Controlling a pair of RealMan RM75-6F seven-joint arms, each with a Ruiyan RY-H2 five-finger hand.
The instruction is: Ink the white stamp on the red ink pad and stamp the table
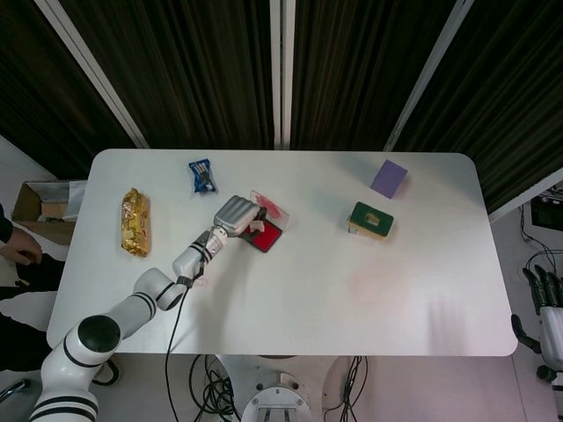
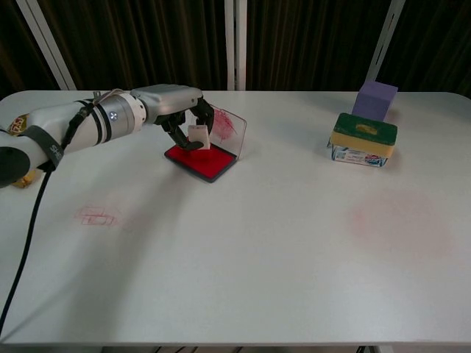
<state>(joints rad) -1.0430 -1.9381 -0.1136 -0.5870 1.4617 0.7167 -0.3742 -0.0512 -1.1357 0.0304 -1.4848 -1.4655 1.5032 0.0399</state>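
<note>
Left hand (image 2: 176, 112) grips the white stamp (image 2: 198, 136) between its curled fingers, directly over the red ink pad (image 2: 202, 162). From the chest view the stamp's lower face appears to sit just above or barely on the pad's red surface; contact cannot be confirmed. The right hand (image 1: 547, 308) hangs off the bench edge, far from the pad, its fingers apart and holding nothing.

Bench (image 2: 257, 250): white top, carrying a faint red stamp mark (image 2: 96, 216) well to the left of the pad and nearer the robot. The pad lies flat with its clear lid (image 2: 229, 131) standing up behind it.

Judged step: inking, at or near its end. The next move calls for a clean vertical lift clear of the pad and lid, a carry to bare bench beside the pad, then a flat, square press downward.
</note>
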